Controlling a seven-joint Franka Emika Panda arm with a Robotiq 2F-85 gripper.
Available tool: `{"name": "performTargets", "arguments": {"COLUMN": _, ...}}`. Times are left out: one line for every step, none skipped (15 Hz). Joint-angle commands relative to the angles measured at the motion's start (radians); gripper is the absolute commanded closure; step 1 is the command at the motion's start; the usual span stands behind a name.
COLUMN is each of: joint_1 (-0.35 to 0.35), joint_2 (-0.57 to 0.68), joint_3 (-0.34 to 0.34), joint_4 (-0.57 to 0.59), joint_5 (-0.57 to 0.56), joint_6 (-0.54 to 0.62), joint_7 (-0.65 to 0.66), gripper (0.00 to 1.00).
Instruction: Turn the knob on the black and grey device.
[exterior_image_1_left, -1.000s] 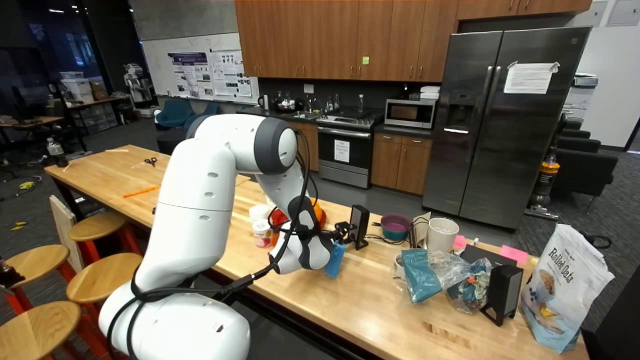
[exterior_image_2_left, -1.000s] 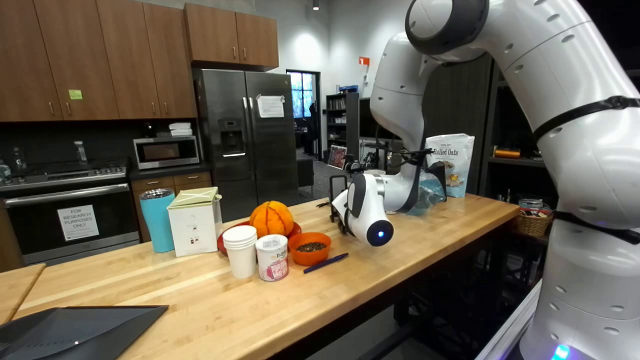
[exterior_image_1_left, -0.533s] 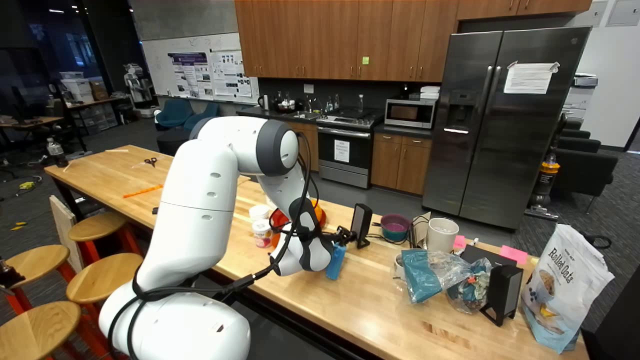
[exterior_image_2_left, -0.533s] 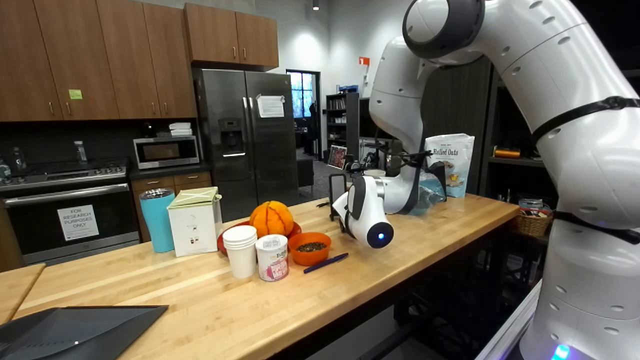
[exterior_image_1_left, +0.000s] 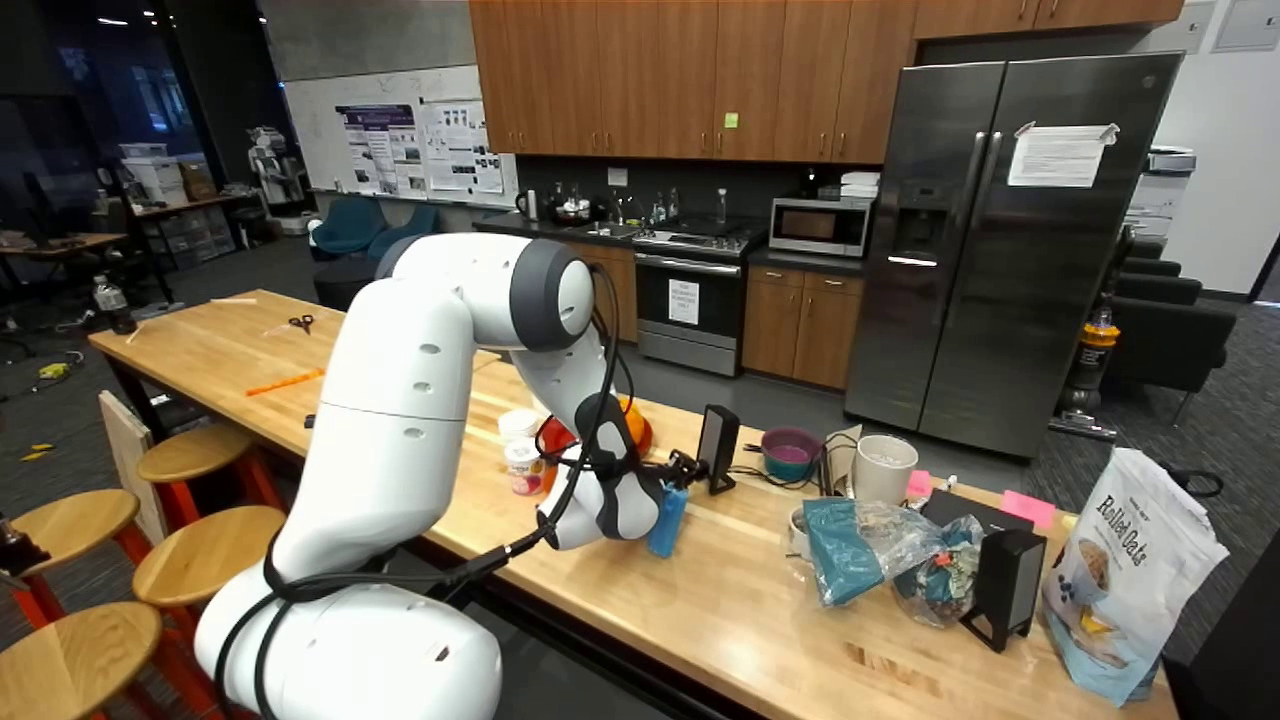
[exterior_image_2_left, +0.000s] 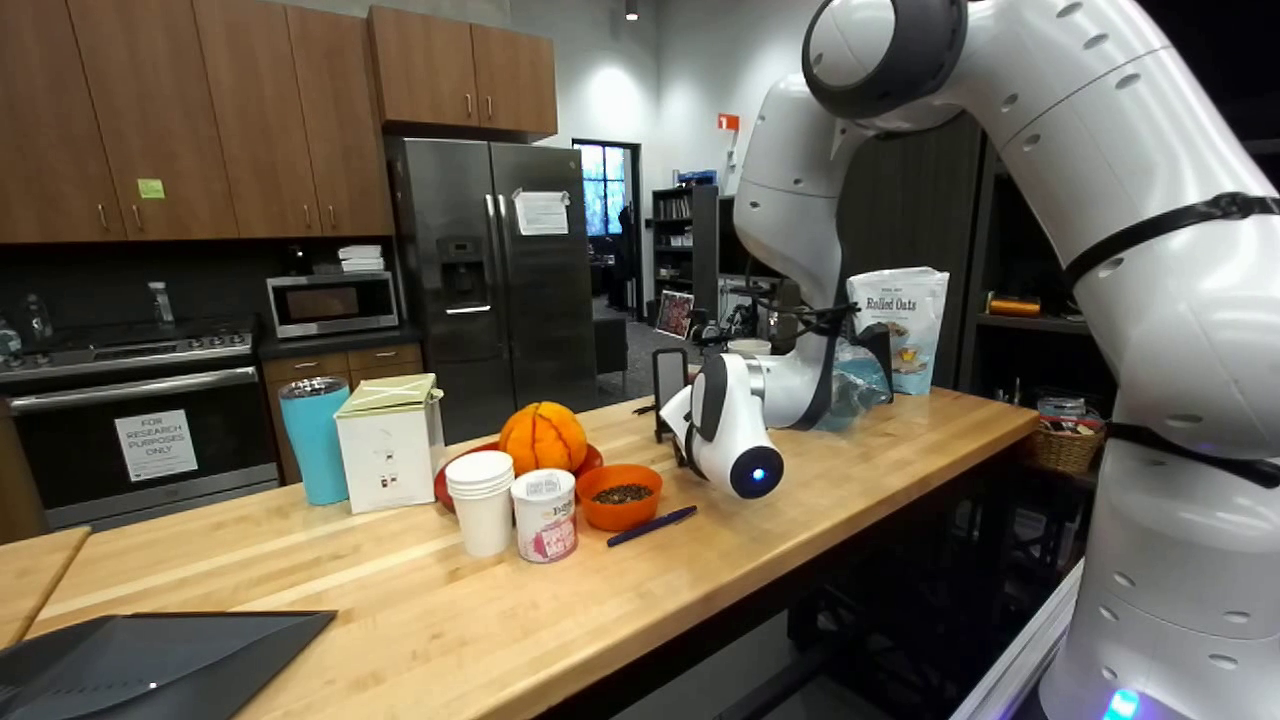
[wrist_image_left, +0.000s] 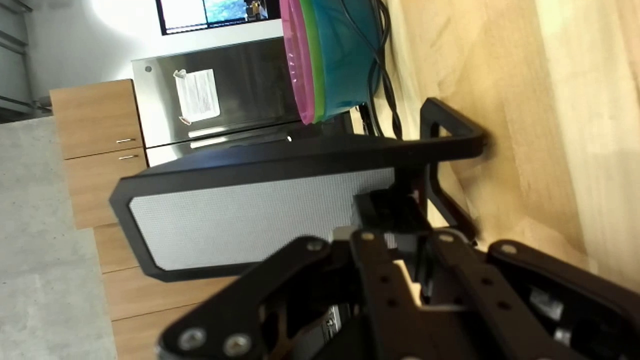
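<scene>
The black and grey device stands upright on the table and also shows in an exterior view behind the hand as a narrow dark frame. In the wrist view the device lies sideways, its grey mesh front towards me. My gripper meets that front low down, near the foot. Its jaws are shut there, and the fingertips cover the knob, which is hidden. In an exterior view the gripper reaches the device from the arm's side; the device moves along with it, so the grip appears to be on the knob.
Nested bowls stand beside the device, with black cables running near its foot. A second, similar black device, a teal bag and an oats bag stand farther along. An orange bowl and pen lie near the hand.
Device and gripper moved slightly right together in an exterior view, then slightly back left. The arm has otherwise barely moved, and other objects stay where they were.
</scene>
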Motion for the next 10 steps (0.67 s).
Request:
{"name": "performTargets", "arguments": {"joint_1": 0.049, "joint_2": 0.003, "joint_3": -0.04, "joint_4": 0.016, "joint_5": 0.0, "joint_6": 0.05, "joint_7": 0.011, "gripper": 0.96}}
{"name": "performTargets", "arguments": {"joint_1": 0.06, "joint_2": 0.002, "joint_3": -0.047, "joint_4": 0.018, "joint_5": 0.0, "joint_6": 0.058, "joint_7": 0.015, "gripper": 0.96}}
{"name": "performTargets", "arguments": {"joint_1": 0.076, "joint_2": 0.001, "joint_3": -0.058, "joint_4": 0.019, "joint_5": 0.0, "joint_6": 0.068, "joint_7": 0.024, "gripper": 0.96}}
{"name": "performTargets", "arguments": {"joint_1": 0.084, "joint_2": 0.001, "joint_3": -0.064, "joint_4": 0.019, "joint_5": 0.0, "joint_6": 0.067, "joint_7": 0.026, "gripper": 0.96}}
{"name": "performTargets", "arguments": {"joint_1": 0.095, "joint_2": 0.0, "joint_3": -0.073, "joint_4": 0.02, "joint_5": 0.0, "joint_6": 0.072, "joint_7": 0.028, "gripper": 0.96}}
{"name": "performTargets", "arguments": {"joint_1": 0.091, "joint_2": -0.001, "joint_3": -0.073, "joint_4": 0.016, "joint_5": 0.0, "joint_6": 0.062, "joint_7": 0.016, "gripper": 0.96}}
{"name": "performTargets", "arguments": {"joint_1": 0.084, "joint_2": 0.003, "joint_3": -0.074, "joint_4": 0.014, "joint_5": 0.0, "joint_6": 0.044, "joint_7": -0.003, "gripper": 0.96}}
{"name": "performTargets", "arguments": {"joint_1": 0.074, "joint_2": 0.004, "joint_3": -0.07, "joint_4": 0.009, "joint_5": 0.0, "joint_6": 0.025, "joint_7": -0.02, "gripper": 0.96}}
{"name": "performTargets", "arguments": {"joint_1": 0.075, "joint_2": 0.003, "joint_3": -0.073, "joint_4": 0.005, "joint_5": 0.01, "joint_6": 0.006, "joint_7": -0.043, "gripper": 0.96}}
{"name": "performTargets", "arguments": {"joint_1": -0.004, "joint_2": 0.002, "joint_3": -0.001, "joint_4": 0.0, "joint_5": 0.002, "joint_6": -0.022, "joint_7": -0.09, "gripper": 0.96}}
